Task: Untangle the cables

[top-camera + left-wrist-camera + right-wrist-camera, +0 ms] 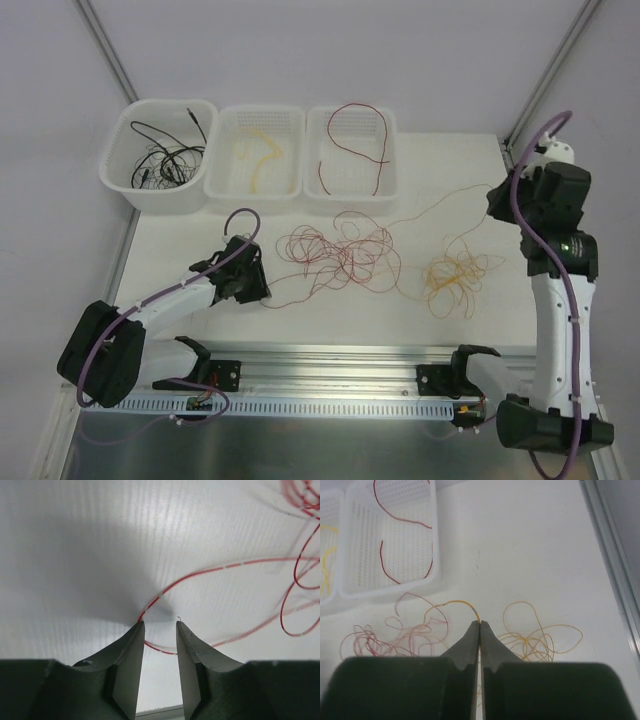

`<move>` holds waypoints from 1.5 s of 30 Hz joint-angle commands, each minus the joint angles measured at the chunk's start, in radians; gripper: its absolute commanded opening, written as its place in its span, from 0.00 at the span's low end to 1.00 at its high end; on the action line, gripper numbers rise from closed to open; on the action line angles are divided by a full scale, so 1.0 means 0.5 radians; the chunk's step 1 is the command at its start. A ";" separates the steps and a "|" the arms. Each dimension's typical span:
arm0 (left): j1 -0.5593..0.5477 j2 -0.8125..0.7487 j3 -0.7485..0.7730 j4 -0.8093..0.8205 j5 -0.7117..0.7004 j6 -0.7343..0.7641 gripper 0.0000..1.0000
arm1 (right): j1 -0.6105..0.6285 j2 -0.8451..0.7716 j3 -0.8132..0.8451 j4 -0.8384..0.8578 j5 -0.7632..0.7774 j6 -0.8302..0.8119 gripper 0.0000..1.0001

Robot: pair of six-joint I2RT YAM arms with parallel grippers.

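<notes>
Far edge of the bench (450, 170), left corner: the left basket (160, 103) holds the black cables (165, 160) in a loose coil. Just beside it, the middle basket (255, 110) holds a yellow cable (262, 155). The right basket (350, 110) holds a red cable (352, 152).

Your left gripper (159, 624) sits low over the bench, left of centre, and it is released, jaws apart. A red strand (200, 574) meets the tip of its left finger, runs under it and crosses the gap between the jaws. Nothing is pinched.

The strand leads right into the red tangle (340, 255), which lies mid-bench in front of the middle and right baskets. A few red loops reach toward the yellow tangle (452, 275), just right of centre.

Your right gripper (480, 624) is near the right edge of the bench, beyond the yellow tangle. It is clenched on a yellow strand (460, 602), which arcs left from the fingertips above the red tangle. In the wrist view, the yellow tangle lies below and right of the fingers.
</notes>
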 commanded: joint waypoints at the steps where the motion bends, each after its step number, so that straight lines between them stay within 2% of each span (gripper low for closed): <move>1: 0.085 -0.061 -0.082 -0.053 -0.064 -0.065 0.32 | -0.243 -0.156 0.135 -0.287 -0.104 0.247 0.01; 4: 0.121 -0.131 -0.070 -0.053 0.003 -0.080 0.30 | -0.330 -0.269 0.200 -0.315 -0.183 0.308 0.01; 8: 0.079 -0.212 0.095 -0.053 0.175 0.116 0.43 | -0.330 -0.270 0.249 -0.342 -0.450 0.342 0.01; 14: -0.025 -0.233 0.396 -0.047 0.414 0.239 0.71 | -0.327 -0.279 0.194 -0.333 -0.772 0.336 0.01; 15: -0.056 -0.188 0.490 -0.044 0.430 0.245 0.77 | -0.327 -0.282 0.187 -0.333 -0.812 0.330 0.01; 16: -0.129 -0.157 0.543 -0.032 0.460 0.242 0.92 | -0.324 -0.282 0.181 -0.339 -0.822 0.309 0.00; 18: -0.225 -0.022 0.709 -0.007 0.460 0.270 0.99 | -0.321 -0.291 0.175 -0.364 -0.828 0.299 0.01; 22: -0.449 0.346 1.040 0.011 0.454 0.472 0.99 | -0.321 -0.312 0.157 -0.379 -0.849 0.287 0.01; 24: -0.474 0.465 1.116 0.014 0.427 0.472 0.99 | -0.318 -0.319 0.154 -0.382 -0.865 0.290 0.01; 27: -0.477 0.686 1.242 0.018 0.430 0.316 0.98 | -0.315 -0.343 0.123 -0.376 -0.883 0.302 0.01; 31: -0.507 0.896 1.344 0.027 0.301 0.004 0.93 | -0.312 -0.371 0.092 -0.376 -0.871 0.293 0.01; 39: -0.615 1.208 1.433 0.021 0.065 -0.203 0.82 | -0.308 -0.405 0.031 -0.358 -0.880 0.299 0.01; 42: -0.648 1.307 1.473 0.024 0.031 -0.227 0.76 | -0.308 -0.414 -0.006 -0.339 -0.886 0.305 0.01; 45: -0.652 1.371 1.470 0.024 -0.039 -0.240 0.57 | -0.308 -0.426 -0.015 -0.351 -0.841 0.278 0.01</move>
